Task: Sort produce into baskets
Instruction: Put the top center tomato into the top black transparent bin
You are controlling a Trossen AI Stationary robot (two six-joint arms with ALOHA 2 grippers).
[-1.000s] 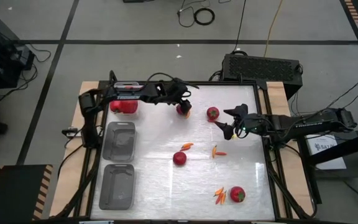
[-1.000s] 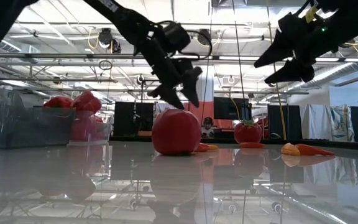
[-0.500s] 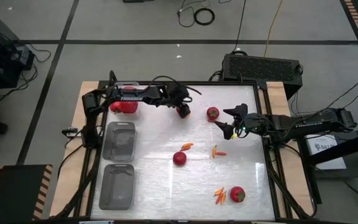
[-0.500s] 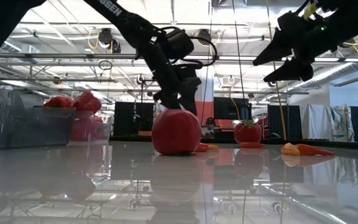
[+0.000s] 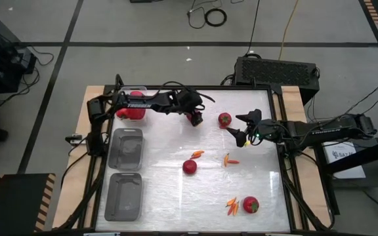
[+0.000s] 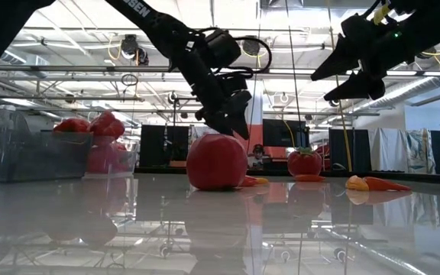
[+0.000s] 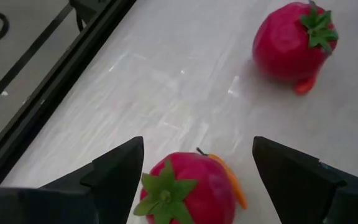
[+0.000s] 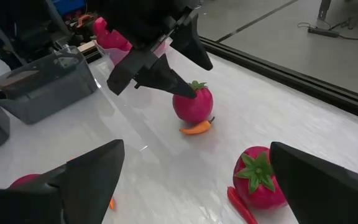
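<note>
Left gripper (image 7: 191, 180) lowered astride tomato (image 7: 188, 190), apparently ungripped.

From overhead, you cannot see the tomato (image 5: 193, 118) under the left hand (image 5: 196, 118) whole; the fingers cover most of it. Its small chili (image 7: 230, 180) shows only partly behind it. In the right wrist view, a tomato (image 8: 23, 181) is half hidden by a finger (image 8: 73, 180).
</note>
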